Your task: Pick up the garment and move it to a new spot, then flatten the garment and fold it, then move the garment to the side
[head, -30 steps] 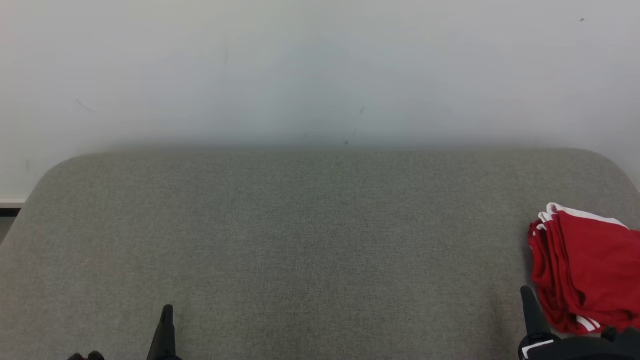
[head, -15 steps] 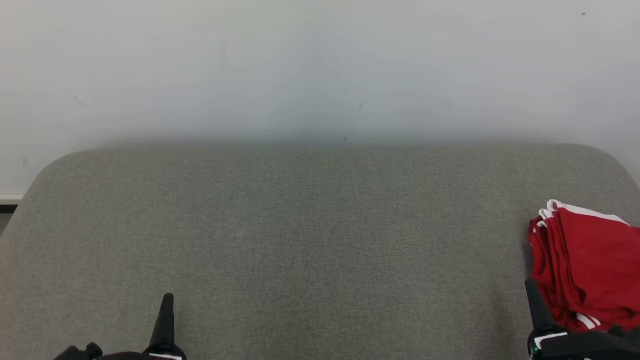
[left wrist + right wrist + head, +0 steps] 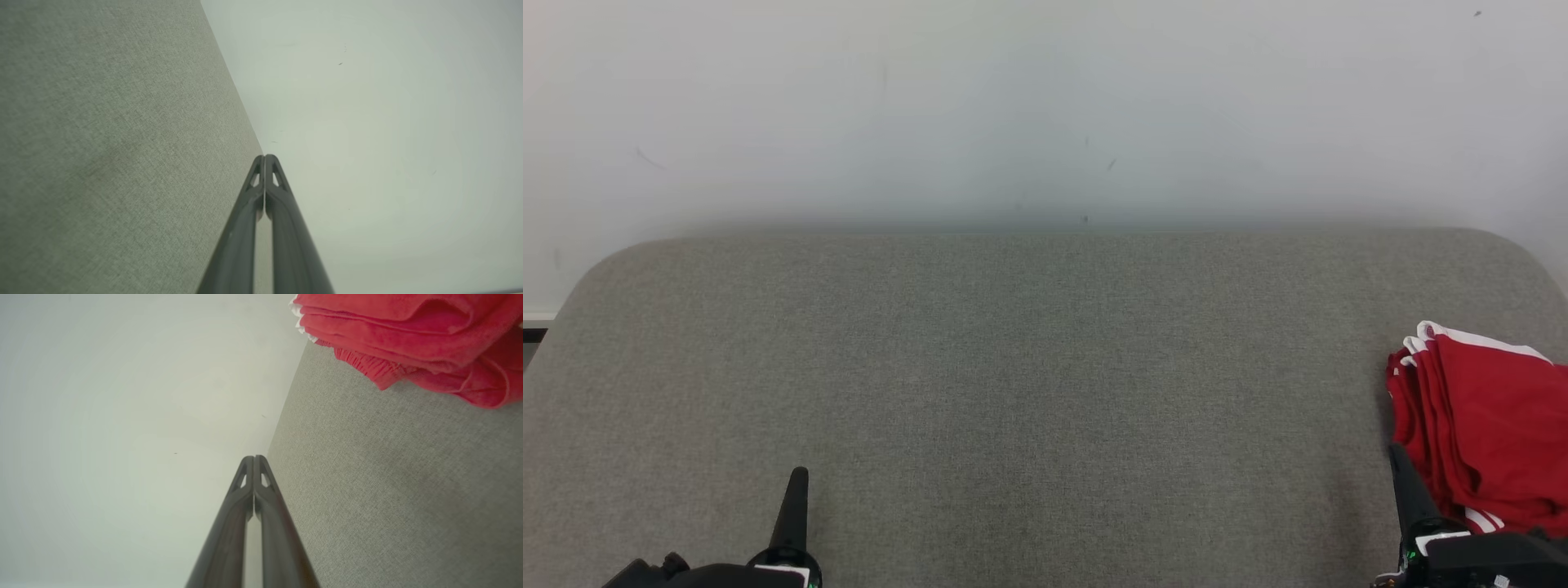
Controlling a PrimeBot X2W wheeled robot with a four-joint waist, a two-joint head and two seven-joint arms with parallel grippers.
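Grey cushion (image 3: 1013, 392), red garment (image 3: 1494, 425) unmoved, left gripper (image 3: 799, 475), right gripper (image 3: 1397, 452) closed

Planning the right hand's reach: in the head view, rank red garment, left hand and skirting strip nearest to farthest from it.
1. Red garment, just beside the right hand.
2. Left hand, lower left.
3. Skirting strip, far left edge.

Dark tapered left pincer (image 3: 264, 157), black wrist housing (image 3: 711, 576)
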